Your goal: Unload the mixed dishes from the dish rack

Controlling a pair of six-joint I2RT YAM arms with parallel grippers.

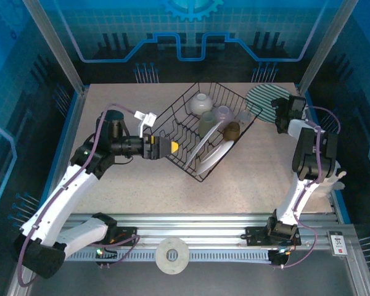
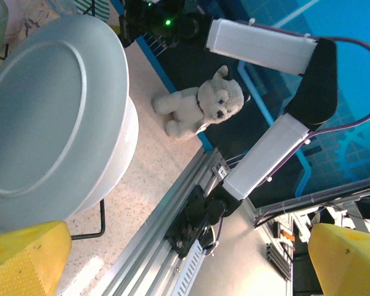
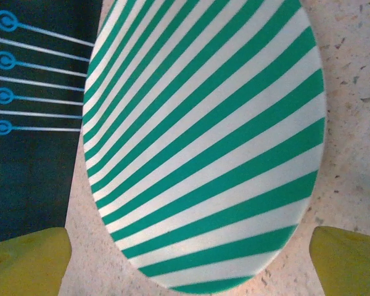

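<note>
The black wire dish rack [image 1: 186, 126] sits askew mid-table. It holds a small cream bowl [image 1: 199, 103], a translucent yellowish cup [image 1: 208, 123], a small brown cup [image 1: 232, 130] and a white plate [image 1: 214, 154] leaning on edge. In the left wrist view the white plate [image 2: 49, 123] is close at upper left. My left gripper [image 1: 171, 147] is open at the rack's left side, with yellow fingers [image 2: 24, 259] wide apart. The green-and-white striped plate [image 1: 263, 98] lies flat on the table at the back right. My right gripper [image 1: 279, 112] hangs open just over the striped plate [image 3: 203, 135], touching nothing.
A white stuffed toy [image 1: 336, 182] lies at the table's right edge; the same toy [image 2: 200, 108] is in the left wrist view. A tape roll [image 1: 172, 254] rests on the front rail. Blue walls enclose the table.
</note>
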